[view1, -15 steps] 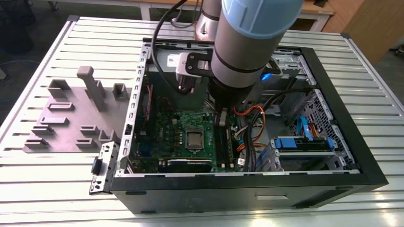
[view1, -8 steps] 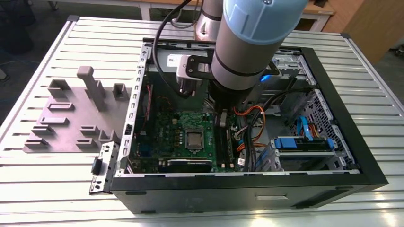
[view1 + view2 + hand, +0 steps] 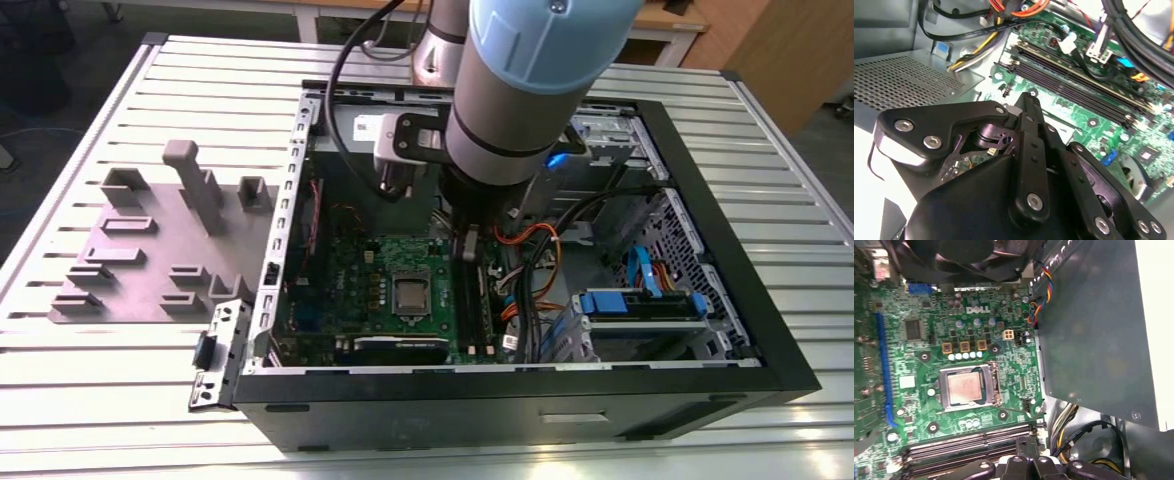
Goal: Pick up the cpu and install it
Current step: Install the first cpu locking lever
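**One CPU seated in its socket, arm reaching into the open case**

On the exterior view's left, one grey-purple moulded plate (image 3: 154,245) with upright blocks lies on the ribbed metal tabletop (image 3: 80,380). Beside it stands one open black computer case (image 3: 534,400), and inside it lies one green motherboard (image 3: 387,290). One cpu (image 3: 964,389), a small square chip with a silver-grey top, sits in the metal-framed socket near the middle of that board; it also shows in the exterior view (image 3: 408,293). In the first wrist view, one blue slot (image 3: 883,365) runs along the board's edge and dark memory slots (image 3: 964,440) lie near the socket.

One robot arm (image 3: 527,90) descends into the case from above, hiding part of the board's interior in the exterior view. The claw (image 3: 1029,107) hangs over the board by the memory slots, holding nothing visible; it is clenched shut. Orange and black cables (image 3: 534,250) cross the case, and a blue-fronted drive bay (image 3: 641,305) sits towards the exterior view's right. Wooden furniture (image 3: 787,50) stands behind the tabletop.
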Robot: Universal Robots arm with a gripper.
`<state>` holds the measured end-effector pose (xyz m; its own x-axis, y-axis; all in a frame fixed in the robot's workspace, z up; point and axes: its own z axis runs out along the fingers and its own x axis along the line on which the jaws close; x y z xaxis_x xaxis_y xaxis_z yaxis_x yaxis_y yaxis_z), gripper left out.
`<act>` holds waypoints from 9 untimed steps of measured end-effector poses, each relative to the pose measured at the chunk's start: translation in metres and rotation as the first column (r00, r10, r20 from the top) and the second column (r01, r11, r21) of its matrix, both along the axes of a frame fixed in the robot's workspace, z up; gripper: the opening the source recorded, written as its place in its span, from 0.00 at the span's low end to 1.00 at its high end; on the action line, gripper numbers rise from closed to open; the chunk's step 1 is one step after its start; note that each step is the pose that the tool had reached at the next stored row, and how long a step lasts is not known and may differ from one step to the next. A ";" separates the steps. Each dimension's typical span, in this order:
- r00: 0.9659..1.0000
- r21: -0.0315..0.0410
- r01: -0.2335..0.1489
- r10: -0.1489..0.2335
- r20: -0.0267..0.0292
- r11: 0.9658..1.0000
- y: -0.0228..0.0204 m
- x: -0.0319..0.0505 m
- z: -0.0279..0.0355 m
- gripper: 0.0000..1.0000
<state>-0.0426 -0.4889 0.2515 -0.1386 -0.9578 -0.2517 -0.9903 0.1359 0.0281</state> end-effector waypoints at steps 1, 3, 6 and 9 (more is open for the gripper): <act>1.000 0.002 0.000 0.000 0.000 1.000 0.0011 0.0000 -0.0008 0.11; 1.000 0.008 0.000 0.000 0.000 1.000 0.0031 0.0000 -0.0023 0.11; 1.000 0.013 0.000 0.000 0.000 1.000 0.0051 0.0000 -0.0047 0.11; 1.000 0.015 0.000 0.000 0.000 1.000 0.0076 -0.0001 -0.0069 0.11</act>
<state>-0.0427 -0.4813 0.2447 -0.1386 -0.9538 -0.2664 -0.9903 0.1354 0.0303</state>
